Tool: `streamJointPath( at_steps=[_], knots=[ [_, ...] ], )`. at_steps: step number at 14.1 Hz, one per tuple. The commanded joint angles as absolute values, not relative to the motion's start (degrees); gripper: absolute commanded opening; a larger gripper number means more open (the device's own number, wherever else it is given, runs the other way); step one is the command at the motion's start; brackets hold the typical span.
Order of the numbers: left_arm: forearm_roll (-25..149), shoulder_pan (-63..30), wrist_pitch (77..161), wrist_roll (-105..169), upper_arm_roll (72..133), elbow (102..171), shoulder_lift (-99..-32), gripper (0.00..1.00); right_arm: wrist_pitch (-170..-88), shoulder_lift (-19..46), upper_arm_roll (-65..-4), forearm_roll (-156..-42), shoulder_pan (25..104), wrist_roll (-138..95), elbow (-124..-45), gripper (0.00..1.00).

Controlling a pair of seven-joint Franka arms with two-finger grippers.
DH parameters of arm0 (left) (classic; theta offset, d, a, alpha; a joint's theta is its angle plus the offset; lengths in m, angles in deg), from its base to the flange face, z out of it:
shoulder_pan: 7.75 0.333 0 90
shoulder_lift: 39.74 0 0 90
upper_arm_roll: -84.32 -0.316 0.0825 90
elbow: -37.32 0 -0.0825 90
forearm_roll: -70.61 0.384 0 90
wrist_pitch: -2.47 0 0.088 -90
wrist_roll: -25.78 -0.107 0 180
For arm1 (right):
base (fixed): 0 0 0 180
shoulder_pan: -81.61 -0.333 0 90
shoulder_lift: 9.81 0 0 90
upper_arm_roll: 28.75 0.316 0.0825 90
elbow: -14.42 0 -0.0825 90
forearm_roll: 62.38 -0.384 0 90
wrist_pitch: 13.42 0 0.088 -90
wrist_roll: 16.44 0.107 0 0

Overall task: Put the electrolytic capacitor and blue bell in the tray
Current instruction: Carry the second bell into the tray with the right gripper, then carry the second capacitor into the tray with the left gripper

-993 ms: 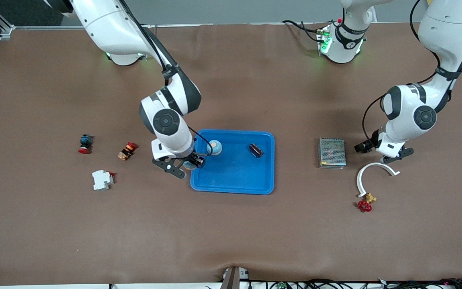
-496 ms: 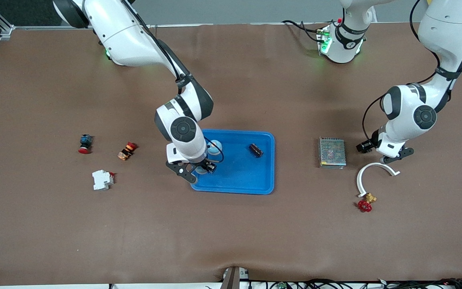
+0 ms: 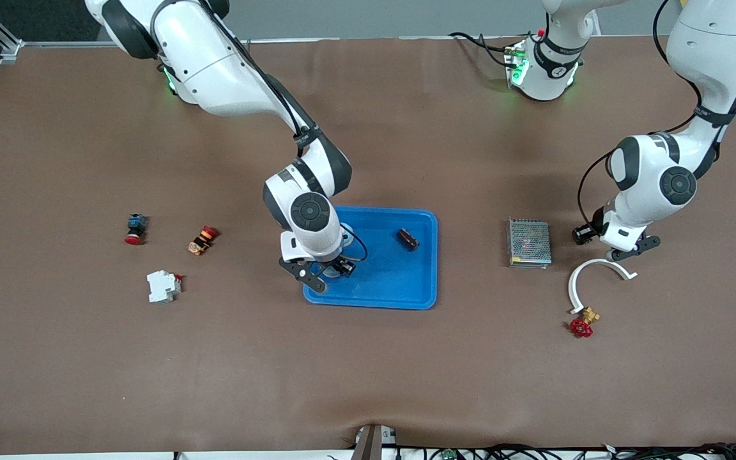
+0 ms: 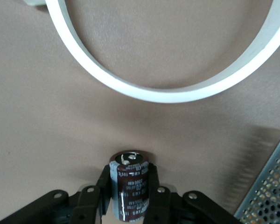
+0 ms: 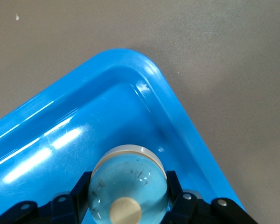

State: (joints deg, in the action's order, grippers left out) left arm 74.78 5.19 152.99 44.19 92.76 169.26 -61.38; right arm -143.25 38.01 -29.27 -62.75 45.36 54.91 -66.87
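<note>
The blue tray [image 3: 400, 287] lies mid-table. My right gripper [image 3: 328, 271] is over the tray's corner toward the right arm's end, shut on a pale blue bell [image 5: 128, 186] with a cream knob; the tray's floor and rim [image 5: 60, 135] show beneath it. Another bell [image 3: 346, 232] peeks out from under that wrist, inside the tray. A dark capacitor [image 3: 407, 239] lies in the tray too. My left gripper [image 4: 129, 176] is low beside the mesh box, shut on a brown electrolytic capacitor [image 4: 130, 186] that stands upright between its fingers.
A grey mesh box [image 3: 528, 242] and a white curved ring [image 3: 582, 271] flank the left gripper; a red-handled brass valve [image 3: 582, 324] lies nearer the front camera. Toward the right arm's end lie two push buttons [image 3: 135, 229] [image 3: 202, 239] and a white breaker [image 3: 163, 286].
The right gripper has carried the bell from the tray's rim to over the tray's corner. The left gripper has closed on the capacitor; its arm has hardly moved.
</note>
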Motion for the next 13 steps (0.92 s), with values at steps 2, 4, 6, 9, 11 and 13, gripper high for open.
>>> streamJointPath(
  at_steps=[2,4,6,9,11,13],
  knots=[
    [74.04,5.44,144.81,44.93,93.55,166.80,-56.46,0.02,-143.93,39.59,-29.80,-62.56,44.27,56.16,-64.86,0.00],
    [73.95,5.09,133.13,48.52,95.03,161.19,-54.08,0.02,-144.47,40.02,-29.80,-62.56,44.09,57.12,-64.86,0.00],
    [73.95,5.00,120.30,54.66,98.81,152.24,-54.33,0.02,-144.47,40.20,-29.80,-62.47,43.91,57.12,-64.86,0.00],
    [73.87,3.86,108.67,62.66,102.94,140.10,-56.35,0.02,-145.43,40.73,-29.80,-62.12,43.47,57.12,-64.94,0.00],
    [73.69,1.06,104.26,67.33,103.66,134.21,-57.93,0.02,-145.61,40.91,-29.80,-62.03,43.47,57.12,-64.95,0.00],
    [71.94,-2.02,102.49,72.50,103.66,129.10,-60.04,0.02,-145.61,40.91,-29.89,-61.94,43.47,57.12,-64.95,0.00]
  ],
)
